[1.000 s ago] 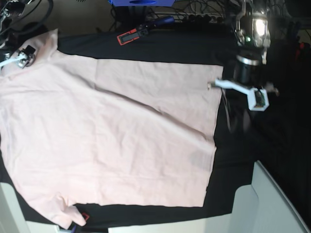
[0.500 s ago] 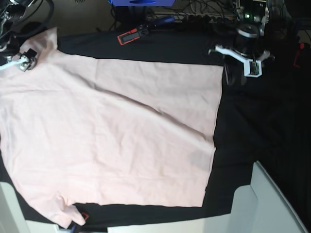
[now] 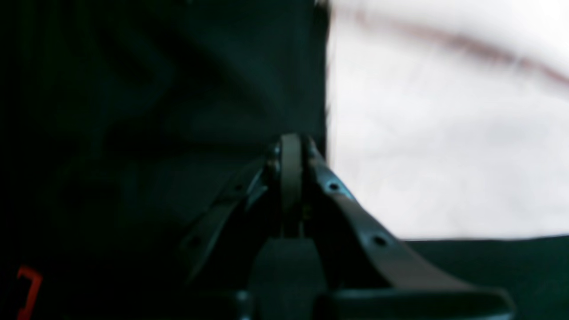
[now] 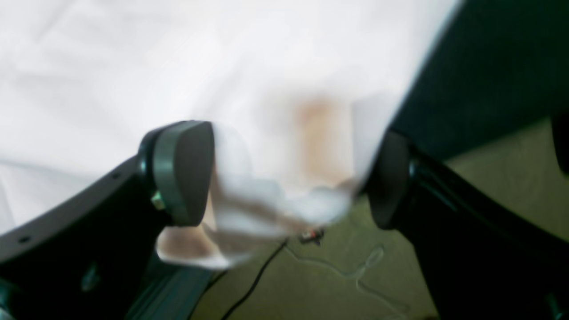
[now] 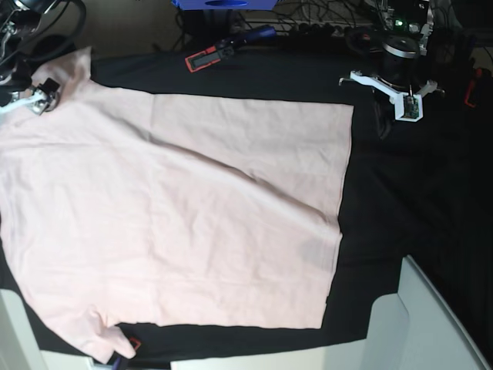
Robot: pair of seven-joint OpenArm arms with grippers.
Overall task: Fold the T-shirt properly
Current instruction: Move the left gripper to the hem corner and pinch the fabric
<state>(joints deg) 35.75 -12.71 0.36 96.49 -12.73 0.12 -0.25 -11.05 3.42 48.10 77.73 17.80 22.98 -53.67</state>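
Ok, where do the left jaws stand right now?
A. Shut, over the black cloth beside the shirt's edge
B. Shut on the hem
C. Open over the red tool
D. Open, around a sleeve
A: in the left wrist view the left gripper has its jaws pressed together over the black cloth, the shirt beside them.

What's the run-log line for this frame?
T-shirt: flat, unfolded | left gripper: shut, empty, off hem | right gripper: open around sleeve edge

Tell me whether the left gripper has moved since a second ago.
Yes. In the base view the left gripper has pulled up and away from the T-shirt hem corner, toward the table's far edge.
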